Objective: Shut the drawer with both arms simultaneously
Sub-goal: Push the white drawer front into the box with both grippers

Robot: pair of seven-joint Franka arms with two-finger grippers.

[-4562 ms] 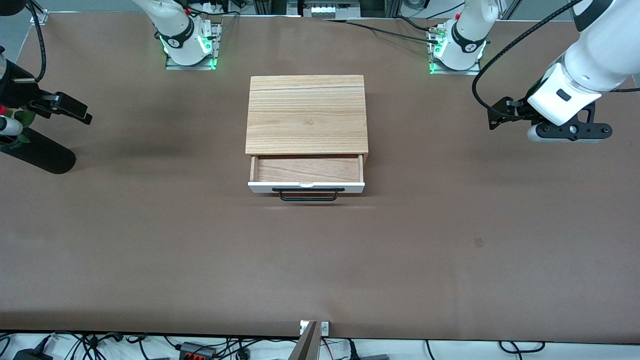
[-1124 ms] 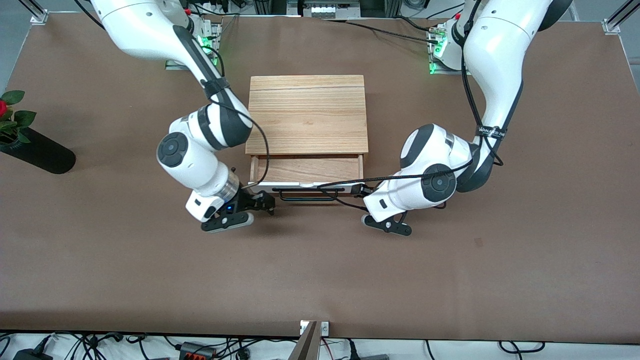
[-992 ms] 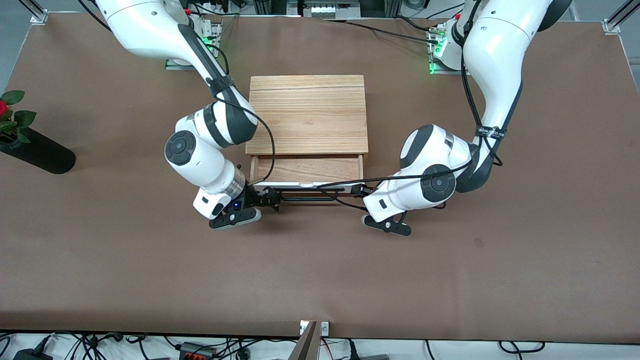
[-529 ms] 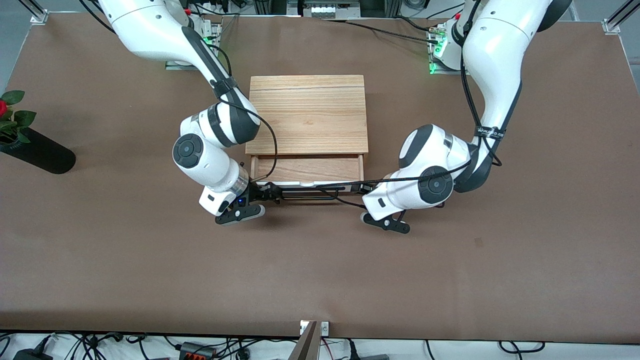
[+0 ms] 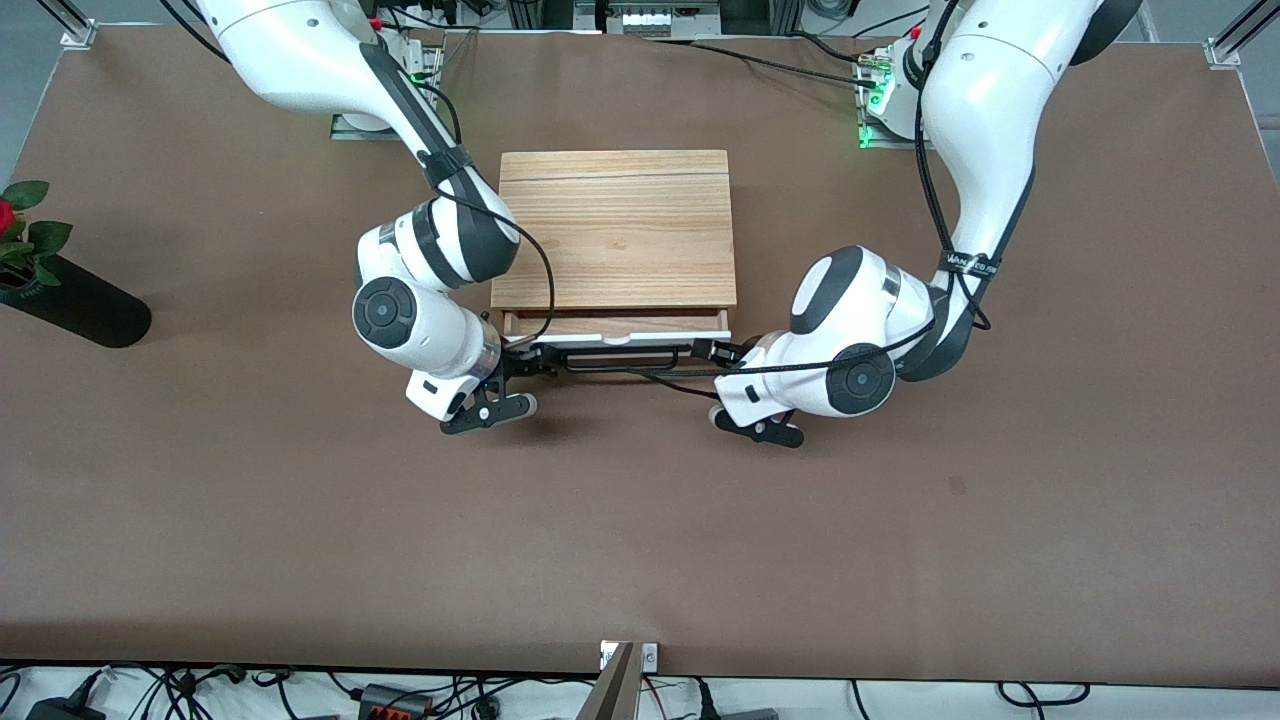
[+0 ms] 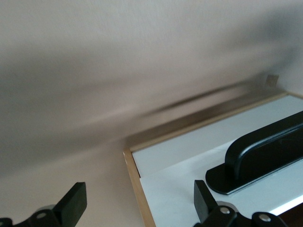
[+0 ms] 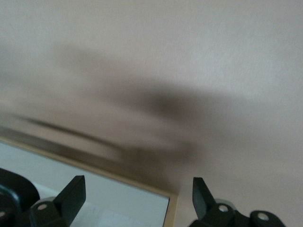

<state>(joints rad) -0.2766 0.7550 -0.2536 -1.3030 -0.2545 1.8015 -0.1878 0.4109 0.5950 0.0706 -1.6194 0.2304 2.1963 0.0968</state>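
Note:
The light-wood box [image 5: 615, 230] sits mid-table with the drawer a little way out. A thin strip of its wood interior [image 5: 620, 324] shows above the white front panel [image 5: 625, 342] and the black bar handle [image 5: 620, 362]. My right gripper [image 5: 535, 362] is open at the front panel's end toward the right arm. In the right wrist view its gripper [image 7: 137, 201] straddles the panel's corner [image 7: 109, 201]. My left gripper [image 5: 712, 352] is open at the other end. In the left wrist view its gripper [image 6: 139, 208] straddles the corner of the panel [image 6: 189, 156] beside the handle [image 6: 265, 151].
A black vase with a red rose [image 5: 70, 300] lies at the right arm's end of the table. The brown table [image 5: 640, 540] stretches wide between the drawer and the front camera. Cables hang along its near edge.
Both arms came in from the table's ends to the drawer's front. In the last half second both grippers moved toward the box and the drawer slid most of the way in.

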